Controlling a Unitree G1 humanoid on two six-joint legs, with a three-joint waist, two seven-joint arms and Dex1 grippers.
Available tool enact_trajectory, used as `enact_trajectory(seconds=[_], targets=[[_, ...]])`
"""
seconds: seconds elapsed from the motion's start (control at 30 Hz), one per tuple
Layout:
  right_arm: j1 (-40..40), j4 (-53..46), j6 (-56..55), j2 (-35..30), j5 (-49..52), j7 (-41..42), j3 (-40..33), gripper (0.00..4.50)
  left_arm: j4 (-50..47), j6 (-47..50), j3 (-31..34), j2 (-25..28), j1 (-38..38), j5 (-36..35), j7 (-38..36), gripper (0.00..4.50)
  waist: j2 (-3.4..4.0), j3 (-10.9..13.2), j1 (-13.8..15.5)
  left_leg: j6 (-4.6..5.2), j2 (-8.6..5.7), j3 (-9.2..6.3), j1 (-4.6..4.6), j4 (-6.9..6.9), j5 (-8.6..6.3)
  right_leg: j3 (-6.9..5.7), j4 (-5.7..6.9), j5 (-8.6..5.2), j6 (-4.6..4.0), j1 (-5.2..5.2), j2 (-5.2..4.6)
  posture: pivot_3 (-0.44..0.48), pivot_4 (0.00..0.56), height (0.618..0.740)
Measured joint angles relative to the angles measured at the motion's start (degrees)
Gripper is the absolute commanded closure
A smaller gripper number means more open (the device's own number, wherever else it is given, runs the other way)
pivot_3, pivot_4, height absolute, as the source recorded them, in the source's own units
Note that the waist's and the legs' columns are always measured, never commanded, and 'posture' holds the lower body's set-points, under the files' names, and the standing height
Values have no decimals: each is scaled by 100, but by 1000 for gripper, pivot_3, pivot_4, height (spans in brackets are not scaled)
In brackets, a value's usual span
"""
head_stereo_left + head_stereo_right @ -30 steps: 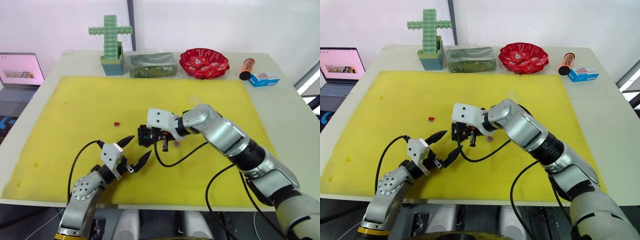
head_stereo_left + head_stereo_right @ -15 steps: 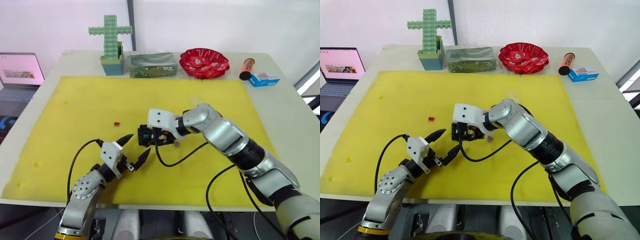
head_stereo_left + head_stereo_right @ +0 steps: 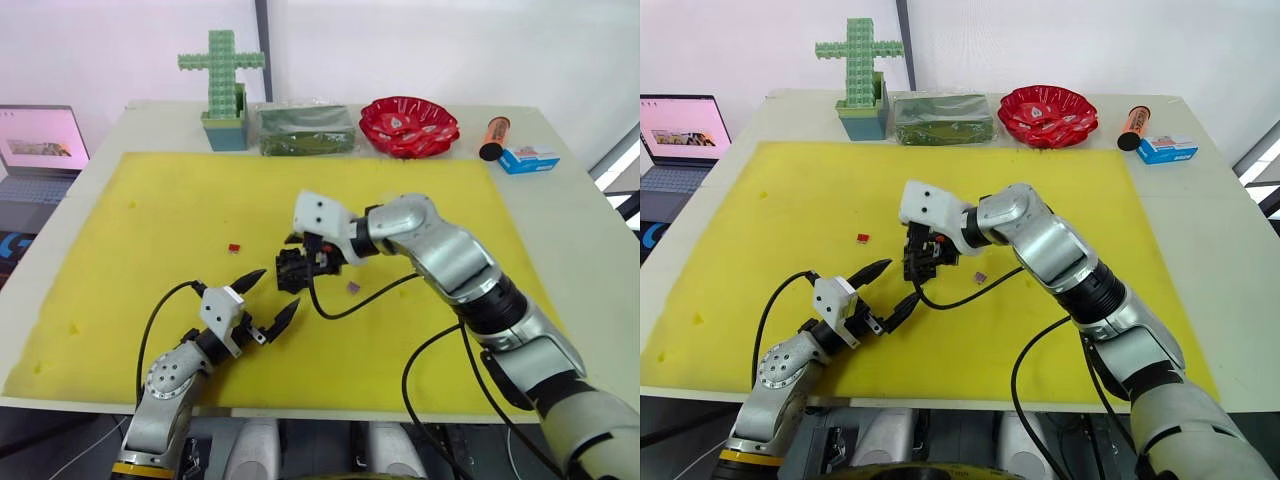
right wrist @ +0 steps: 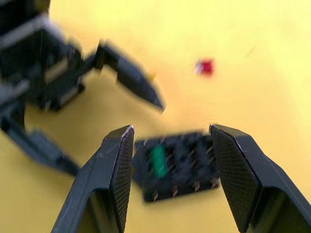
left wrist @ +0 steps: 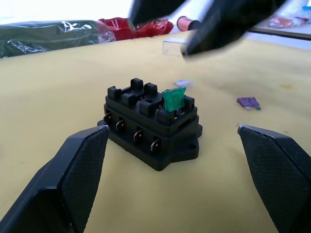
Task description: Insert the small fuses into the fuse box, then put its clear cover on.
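The black fuse box (image 3: 293, 270) sits mid-mat on the yellow mat (image 3: 150, 200) with a green fuse (image 5: 172, 98) standing in one of its slots. My right gripper (image 3: 300, 250) hovers just above the box, open and holding nothing. My left gripper (image 3: 272, 295) rests low on the mat just in front of the box, open, its fingers (image 5: 73, 170) spread wide toward it. A red fuse (image 3: 233, 247) lies to the box's left, and a purple fuse (image 3: 352, 288) to its right. A pale fuse (image 5: 182, 83) and the clear cover (image 5: 174, 46) lie beyond the box.
Along the table's back edge stand a green block cross (image 3: 220, 75), a dark green bag (image 3: 305, 130), a red bowl (image 3: 408, 125), an orange tube (image 3: 493, 137) and a blue box (image 3: 527, 158). A laptop (image 3: 35, 150) sits off the left side.
My right gripper has risen off the fuse box and drawn back a little, uncovering the purple fuse beside it. The left gripper and the box have not moved.
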Motion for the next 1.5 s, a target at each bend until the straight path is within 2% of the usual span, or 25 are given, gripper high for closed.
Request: enact_trajectory(seconds=[0.07, 0.2, 1.2, 1.5], targets=[[90, 0, -32, 26, -1, -49, -57, 2995, 14, -28, 0, 0, -3, -2, -4, 0, 0, 0, 1, 0, 0, 0, 0, 0, 0, 0, 0, 0, 0, 0, 0, 0, 150, 740], [330, 19, -44, 48, -24, -118, -42, 4472, 23, -28, 0, -1, -23, -1, -1, 0, 1, 0, -1, 0, 0, 0, 0, 0, 0, 0, 1, 0, 0, -1, 0, 0, 150, 740], [589, 255, -141, 38, -312, -203, 180, 4472, -185, 305, -1, 14, -49, -1, 129, 0, 1, 0, 2, 0, 0, 1, 0, 0, 0, 0, 0, 0, 0, 0, 1, 0, 150, 740], [566, 243, -252, 112, -177, -236, -89, 4472, -252, 316, 9, 101, 43, -25, 96, 0, 1, 0, 2, 0, 0, 1, 0, -1, 0, 0, 0, 0, 0, -1, 1, 0, 150, 740]])
